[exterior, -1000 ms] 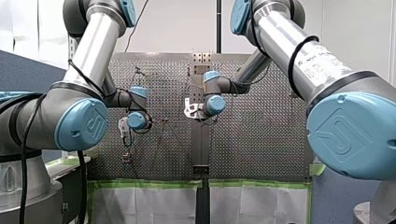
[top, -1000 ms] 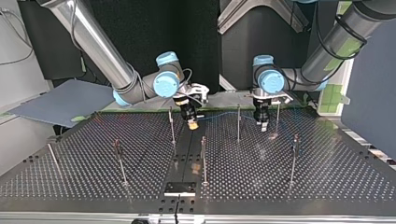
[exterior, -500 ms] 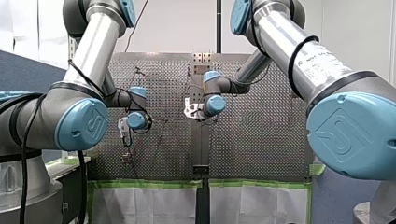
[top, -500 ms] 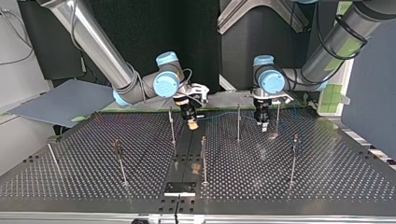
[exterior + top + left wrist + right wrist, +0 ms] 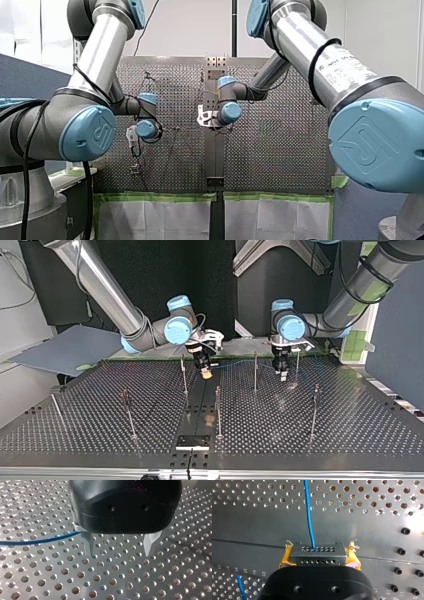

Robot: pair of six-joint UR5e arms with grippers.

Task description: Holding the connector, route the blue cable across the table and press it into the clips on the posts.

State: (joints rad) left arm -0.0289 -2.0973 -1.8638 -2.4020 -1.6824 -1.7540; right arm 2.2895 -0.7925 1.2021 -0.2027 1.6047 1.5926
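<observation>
Clamping the connector point(image 5: 317, 552) tight between yellow pads, the right gripper point(image 5: 319, 558) looks secure, yet the left gripper point(image 5: 120, 548) gapes wide and empty with the blue cable point(image 5: 40, 540) just beside one finger, so unguided slack might miss the post point(image 5: 255, 374) clip.

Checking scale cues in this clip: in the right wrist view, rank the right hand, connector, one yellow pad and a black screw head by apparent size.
1. right hand, though it is nearest the camera, which inflates it
2. connector
3. yellow pad
4. black screw head
</observation>
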